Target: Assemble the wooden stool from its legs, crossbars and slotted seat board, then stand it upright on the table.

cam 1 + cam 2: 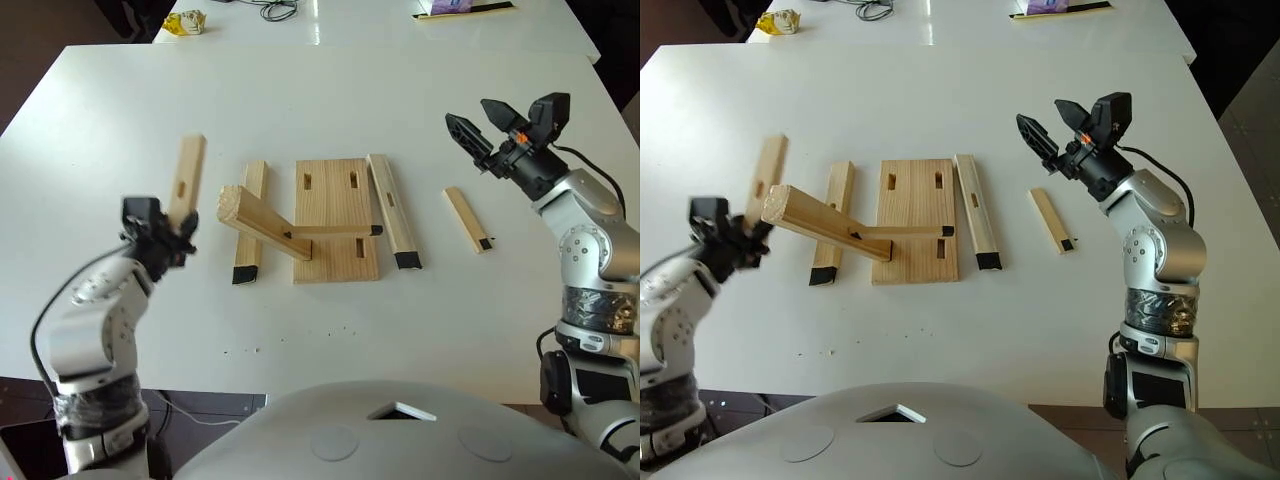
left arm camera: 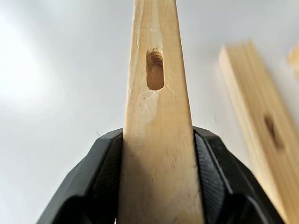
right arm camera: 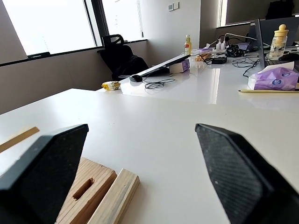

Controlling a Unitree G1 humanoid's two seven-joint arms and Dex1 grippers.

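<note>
Left tool (image 2: 159, 186) clamps slotted leg (image 2: 156, 121) below mortise (image 2: 155, 70); right tool (image 1: 497, 128) wide.
Likely light, stiff, smooth; end grip keeps mortise clear.

One seat board (image 1: 335, 205), three slots showing in it; four legs: a raised leg (image 1: 187, 170), a flat leg (image 1: 247, 255), a tilted leg (image 1: 270, 225), a right leg (image 1: 392, 210); two crossbars: a long crossbar (image 1: 330, 230) above the board, a short crossbar (image 1: 467, 218) apart; two grippers: left gripper (image 1: 178, 235), right gripper (image 1: 468, 112)
</note>
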